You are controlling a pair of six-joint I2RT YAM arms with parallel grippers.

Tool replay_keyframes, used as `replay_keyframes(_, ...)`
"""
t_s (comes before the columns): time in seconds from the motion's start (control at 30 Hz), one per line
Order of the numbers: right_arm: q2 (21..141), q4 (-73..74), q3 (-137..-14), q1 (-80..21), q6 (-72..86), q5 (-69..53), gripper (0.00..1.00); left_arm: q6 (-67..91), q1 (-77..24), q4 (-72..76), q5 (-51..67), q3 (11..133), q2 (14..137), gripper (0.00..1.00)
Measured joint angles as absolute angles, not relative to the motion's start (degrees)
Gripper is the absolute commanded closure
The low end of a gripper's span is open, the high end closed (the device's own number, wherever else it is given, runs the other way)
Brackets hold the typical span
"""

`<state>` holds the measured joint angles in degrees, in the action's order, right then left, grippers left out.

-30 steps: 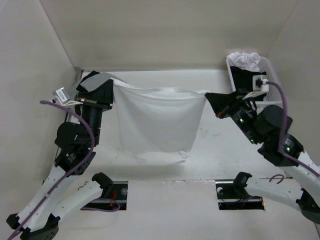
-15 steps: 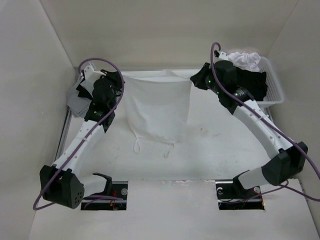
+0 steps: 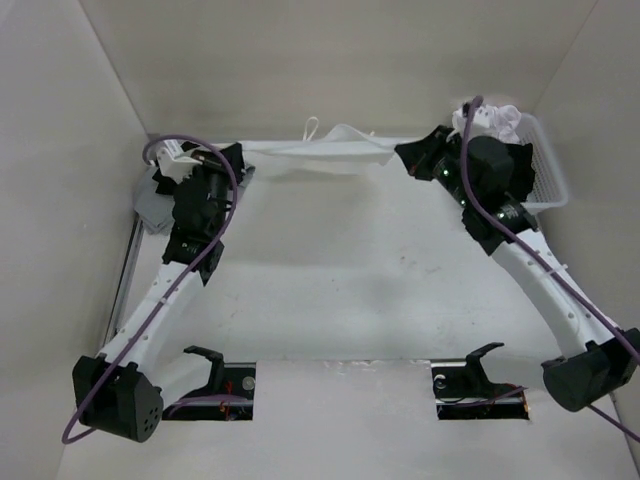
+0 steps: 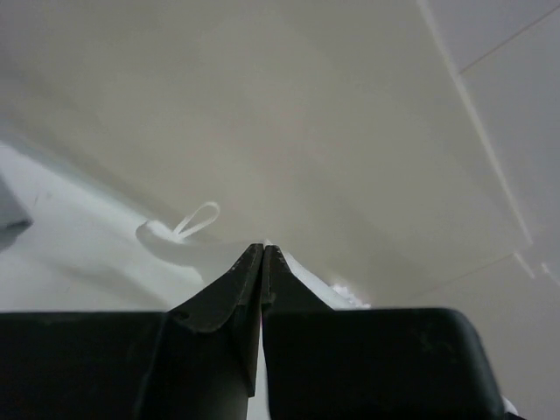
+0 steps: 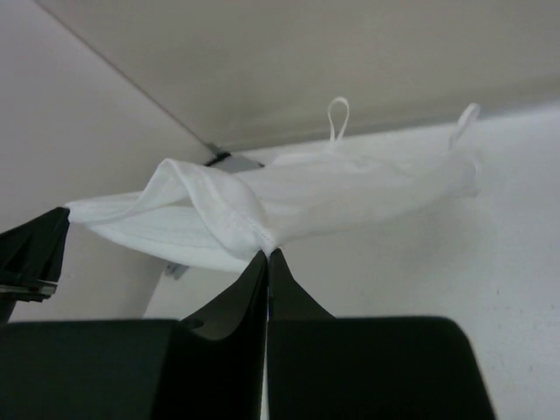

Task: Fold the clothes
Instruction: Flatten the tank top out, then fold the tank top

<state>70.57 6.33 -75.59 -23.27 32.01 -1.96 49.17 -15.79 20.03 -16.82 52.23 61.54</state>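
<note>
We've got the thin white strappy camisole (image 3: 318,156) stretched 9-to-3 o'clock btwn left gripper (image 3: 240,163) & right gripper (image 3: 401,153), both clamped on its ends, equally near.

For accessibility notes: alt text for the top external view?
The left gripper and right gripper, each shut on one end, hold a white camisole stretched along the far edge of the table. A basket of laundry sits far right.

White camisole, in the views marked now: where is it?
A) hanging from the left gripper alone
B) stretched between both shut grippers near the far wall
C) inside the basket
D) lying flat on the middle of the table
B: the white camisole spans from the left gripper to the right gripper, each shut on one end.
</note>
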Motion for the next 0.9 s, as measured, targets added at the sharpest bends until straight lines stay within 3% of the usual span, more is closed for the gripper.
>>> replay_keyframes(0.23, 69.47, 0.05, -44.53, -23.73, 36.99, -1.85, 0.99, 52.56, -16.45, 21.71, -15.31, 30.52, 64.18, 0.99)
replay_keyframes(0.43, 67.72, -3.29, -25.78, -27.90, 41.30, -1.83, 0.99, 55.13, -14.63, 21.28, -11.53, 14.94, 61.93, 0.99)
replay_keyframes(0.6, 58.08, -2.94, -18.33, -33.19, 44.66, -1.26, 0.99, 56.86, -13.89, 13.89, -8.95, 8.25, 46.61, 0.99)
replay_keyframes(0.9, 47.55, 3.77, -18.48, -44.49, 49.36, 3.60, 0.99, 58.50, -14.70, -4.62, -8.67, 8.84, 21.74, 0.99)
